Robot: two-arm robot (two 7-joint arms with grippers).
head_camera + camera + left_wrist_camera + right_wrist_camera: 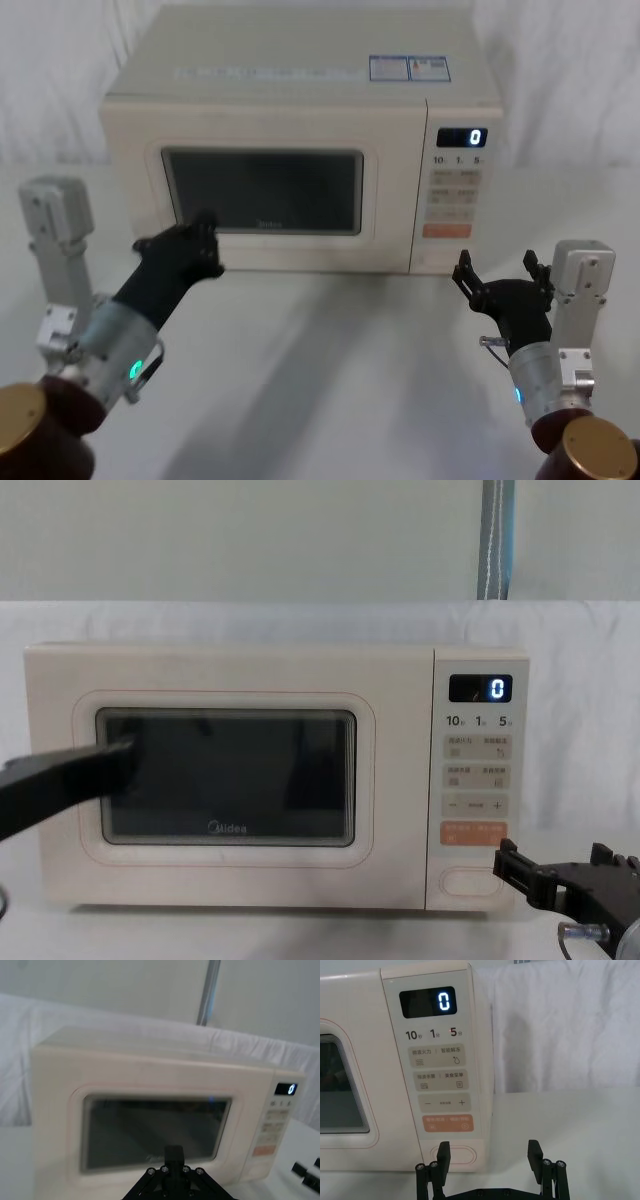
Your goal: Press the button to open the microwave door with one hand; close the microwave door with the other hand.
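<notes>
- The left gripper is reached forward to the left part of the microwave door, its black tip at or just in front of the dark window's lower left corner; whether it touches the glass cannot be told. Its fingers look drawn together into a narrow point, with nothing between them.
- The microwave door appears shut, lying flush with the cream body in the head and chest views. By that, the step in hand is judged to be either the last push of closing or the wait before the press; the pictures do not settle which.
- If it is closing, the left gripper would do well to push square to the panel, on the frame rather than the window.
- The button sits at the bottom of the control panel, under the orange key.
- The right gripper hovers just in front of that panel, spread wide and empty, one finger level with the button's left end.
- To press well, it should probably narrow, centre one fingertip on the pill-shaped key, and push straight in, staying clear of the orange key above.
</notes>
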